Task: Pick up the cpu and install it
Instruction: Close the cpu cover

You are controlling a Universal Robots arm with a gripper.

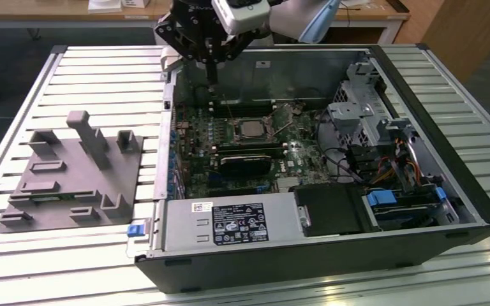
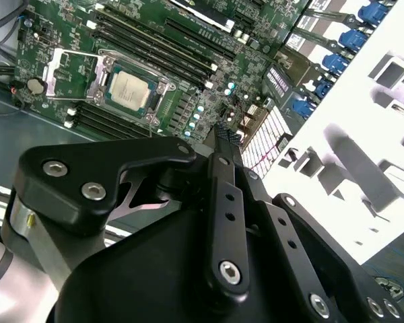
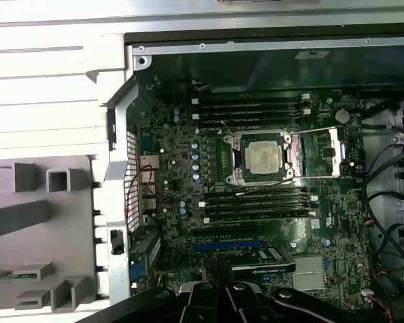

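Note:
The cpu (image 1: pixel 249 129) lies flat in the black-framed socket on the green motherboard, inside the open computer case. Its pale silver top faces up in both wrist views (image 2: pixel 129 89) (image 3: pixel 264 156). The socket's metal hold-down plate (image 3: pixel 326 151) is flipped open beside it. My gripper (image 1: pixel 214 80) hangs above the open case, toward the exterior view's left and well above the board. Its dark fingertips (image 2: pixel 223 131) are pressed together with nothing between them. The same tips (image 3: pixel 217 266) appear over the board's edge, apart from the cpu.
A grey fixture plate (image 1: pixel 66 172) with upright blocks lies on the slatted table at the exterior view's left. Inside the case are a power supply (image 1: pixel 228 223), a metal drive cage (image 1: pixel 364 108), cables with blue tabs (image 1: pixel 398 197) and memory slots (image 3: pixel 256 202).

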